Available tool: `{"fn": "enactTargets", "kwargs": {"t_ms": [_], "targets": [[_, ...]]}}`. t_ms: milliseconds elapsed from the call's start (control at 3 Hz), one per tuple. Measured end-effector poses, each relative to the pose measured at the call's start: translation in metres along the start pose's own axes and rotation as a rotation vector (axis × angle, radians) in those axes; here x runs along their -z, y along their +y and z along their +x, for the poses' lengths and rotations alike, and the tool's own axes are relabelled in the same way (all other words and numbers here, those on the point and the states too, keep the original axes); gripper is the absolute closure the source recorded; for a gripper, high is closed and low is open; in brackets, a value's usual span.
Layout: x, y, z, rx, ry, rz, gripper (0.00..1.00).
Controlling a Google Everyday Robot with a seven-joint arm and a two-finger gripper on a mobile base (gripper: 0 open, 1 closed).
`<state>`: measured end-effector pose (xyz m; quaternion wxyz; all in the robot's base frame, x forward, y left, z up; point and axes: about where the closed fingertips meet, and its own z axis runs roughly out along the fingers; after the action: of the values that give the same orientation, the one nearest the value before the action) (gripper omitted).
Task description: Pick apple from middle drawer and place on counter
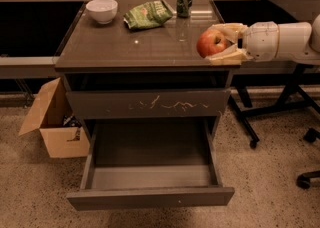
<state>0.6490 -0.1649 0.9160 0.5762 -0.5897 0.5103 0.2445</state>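
Observation:
The red apple (211,43) with yellowish patches sits between the fingers of my gripper (218,43), which is shut on it. The gripper reaches in from the right and holds the apple just over the right front edge of the glossy grey-brown counter (130,47). The middle drawer (150,177) is pulled out below and looks empty; its plain front panel (150,198) bears a tiny pale dot. The drawer front above it (150,103) has pale scratches and is closed.
On the counter stand a white bowl (102,10), a green snack bag (148,14) and a green can (184,0). An open cardboard box (52,122) sits on the floor at the left. Chair legs and casters (303,179) are at the right.

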Motion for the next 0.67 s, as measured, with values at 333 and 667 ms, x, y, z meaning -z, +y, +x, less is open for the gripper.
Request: {"fn": "enactTargets", "kwargs": {"t_ms": [333,667], "targets": [[-0.008,-0.017,0.004,-0.031,-0.015,0.032,1.00],[-0.011,-0.048,0.005,-0.088,-0.014,0.073,1.00]]}}
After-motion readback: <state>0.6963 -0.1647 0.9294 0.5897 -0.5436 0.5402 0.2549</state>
